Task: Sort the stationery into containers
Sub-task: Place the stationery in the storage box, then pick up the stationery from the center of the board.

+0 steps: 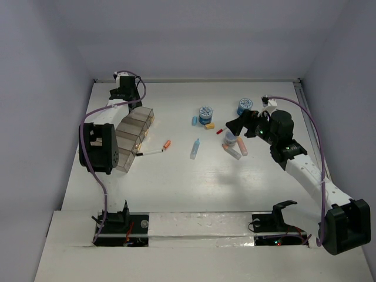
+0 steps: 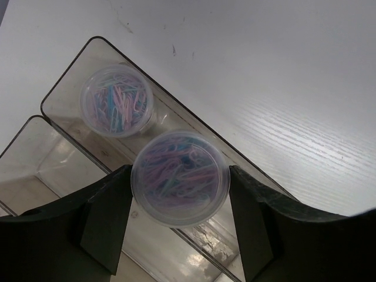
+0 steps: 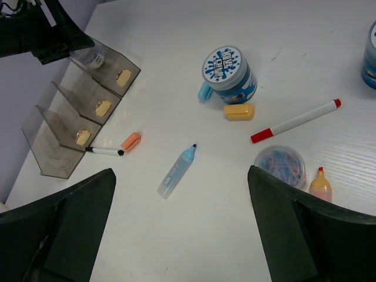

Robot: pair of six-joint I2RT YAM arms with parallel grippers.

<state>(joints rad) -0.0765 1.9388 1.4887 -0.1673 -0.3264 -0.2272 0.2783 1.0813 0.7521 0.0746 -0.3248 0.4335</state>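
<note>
My left gripper (image 2: 179,194) is shut on a lilac tub of paper clips (image 2: 179,178) and holds it over the far clear bin (image 2: 64,97). A second lilac tub (image 2: 116,100) lies in that bin. In the top view the left gripper (image 1: 125,88) is at the far end of the bin row (image 1: 132,132). My right gripper (image 3: 180,170) is open and empty, to the right of a light blue marker (image 3: 178,170). Near it lie a red-capped pen (image 3: 296,120), a lilac tub (image 3: 281,165), a blue-topped tub (image 3: 229,73), a yellow marker (image 3: 239,111) and an orange marker (image 3: 320,183).
A pen with a black cap (image 1: 154,150) lies beside the bins. A second blue-topped tub (image 1: 245,106) stands at the back right. Several markers (image 1: 235,150) lie under the right gripper (image 1: 235,124). The nearer bins (image 3: 82,117) each have a small yellow item on the front.
</note>
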